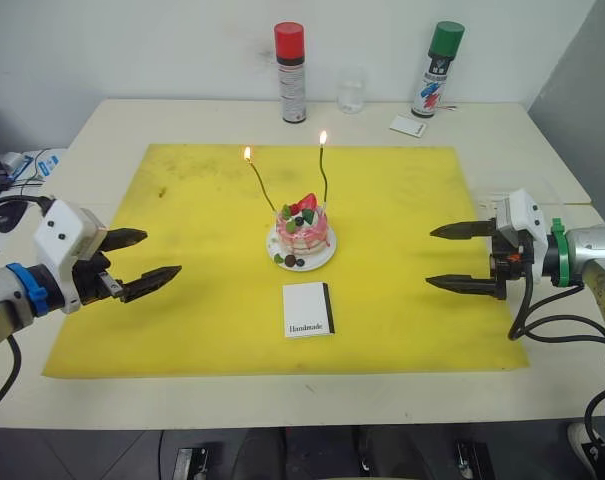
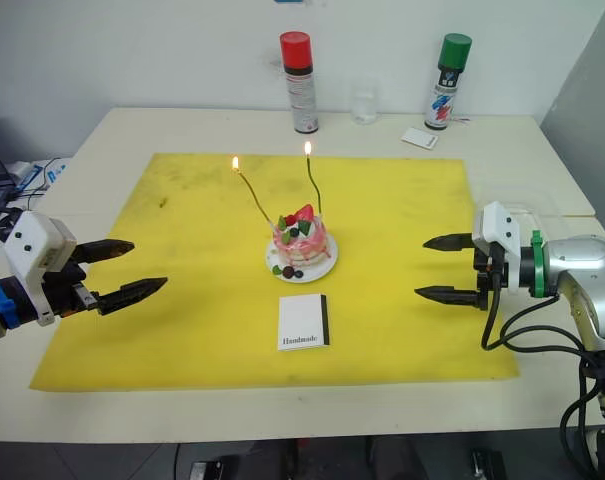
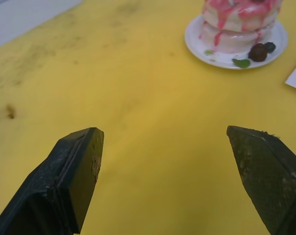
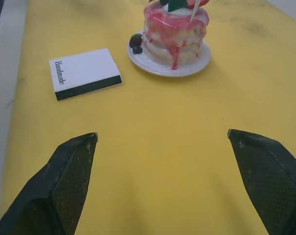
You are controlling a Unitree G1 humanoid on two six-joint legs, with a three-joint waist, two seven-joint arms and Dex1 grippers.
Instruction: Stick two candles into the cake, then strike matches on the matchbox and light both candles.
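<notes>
Pale cream table [image 1: 102,400], rectangular, set close against a plain white wall [image 1: 132,50]. Large yellow mat [image 1: 182,330] over the table's middle, faintly smudged toward the far left corner. Along the far edge: red-capped spray can [image 1: 290,72], small clear glass [image 1: 351,92], green-capped spray can [image 1: 438,70], small white card [image 1: 407,126] just beside the latter. Grey panel [image 1: 582,90] at far right. Cables and blue-and-white items [image 1: 27,165] off the left edge. Dark floor [image 1: 82,455] below the near edge. Even, soft lighting.

Bare yellow mat [image 1: 192,290] lies open on both sides of the cake [image 1: 302,232], whose lit candles [image 1: 324,172] rise above it, with the matchbox [image 1: 309,309] just in front.
</notes>
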